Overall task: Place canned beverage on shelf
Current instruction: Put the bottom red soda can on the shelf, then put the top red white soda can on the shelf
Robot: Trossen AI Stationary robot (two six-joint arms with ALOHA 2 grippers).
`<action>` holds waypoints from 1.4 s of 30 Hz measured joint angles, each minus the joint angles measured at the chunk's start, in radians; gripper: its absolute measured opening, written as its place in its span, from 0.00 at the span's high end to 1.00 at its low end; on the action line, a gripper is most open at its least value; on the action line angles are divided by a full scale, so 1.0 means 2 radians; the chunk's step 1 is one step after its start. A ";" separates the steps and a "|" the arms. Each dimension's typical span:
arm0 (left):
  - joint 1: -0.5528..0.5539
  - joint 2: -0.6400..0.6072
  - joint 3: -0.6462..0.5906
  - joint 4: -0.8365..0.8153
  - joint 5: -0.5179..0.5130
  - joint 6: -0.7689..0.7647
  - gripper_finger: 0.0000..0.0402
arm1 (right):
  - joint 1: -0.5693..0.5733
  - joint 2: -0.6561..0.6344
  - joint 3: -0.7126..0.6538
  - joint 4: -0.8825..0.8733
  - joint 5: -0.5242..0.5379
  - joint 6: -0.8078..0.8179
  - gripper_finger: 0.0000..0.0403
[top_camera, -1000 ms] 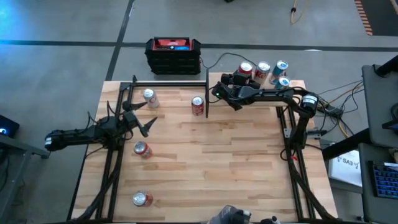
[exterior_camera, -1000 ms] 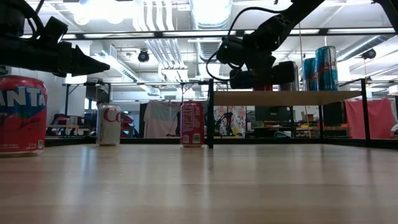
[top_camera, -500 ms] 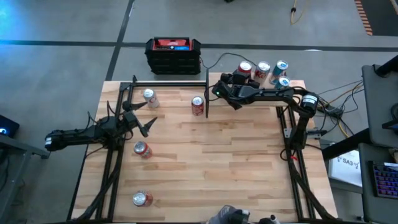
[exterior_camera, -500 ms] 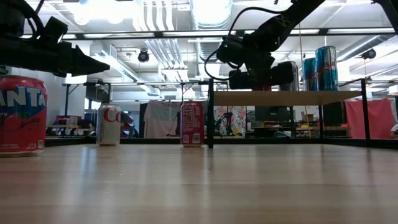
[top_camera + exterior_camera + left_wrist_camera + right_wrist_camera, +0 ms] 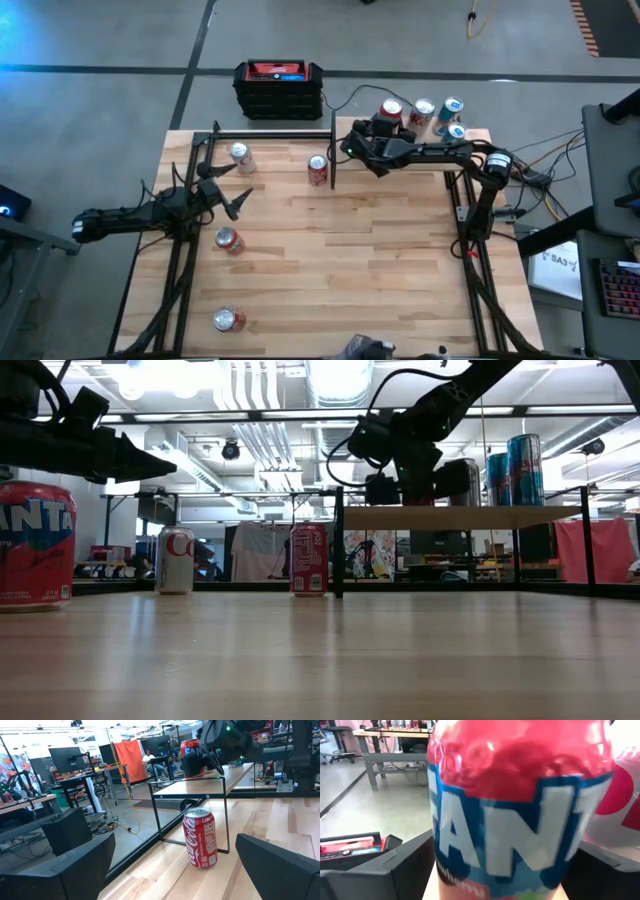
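Red Fanta can [image 5: 520, 805] stood upright on the shelf [image 5: 460, 517], toward its back-left corner, dead ahead between my right gripper's [image 5: 377, 131] fingers; long axis vertical; whether those fingers gripped or had let go, I could not tell; right arm far nearer than left. Three more cans stood just beyond on the same board. My left gripper [image 5: 222, 194] hung spread wide and empty over the wooden tabletop [image 5: 380, 260], facing a Coca-Cola can [image 5: 201, 837]. Workshop desks and monitors lay behind.
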 joint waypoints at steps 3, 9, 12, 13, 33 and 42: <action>0.000 0.000 0.000 0.000 0.000 0.000 0.01 | 0.007 0.000 0.000 0.000 0.000 0.000 0.12; 0.000 0.000 0.000 0.000 0.000 0.000 0.01 | 0.016 0.000 0.000 -0.001 0.008 -0.001 0.11; 0.000 0.000 0.000 0.000 0.000 0.000 0.01 | 0.017 0.000 0.000 -0.002 0.010 -0.002 0.11; 0.000 0.000 0.000 0.000 0.000 0.000 0.01 | 0.017 0.000 0.000 -0.003 0.013 -0.002 0.11; 0.000 0.000 0.000 0.000 0.000 0.000 0.01 | 0.048 -0.015 0.000 -0.095 0.030 0.066 0.11; 0.000 0.000 0.000 0.000 0.000 0.000 0.01 | 0.067 -0.015 0.000 -0.134 0.030 0.109 0.11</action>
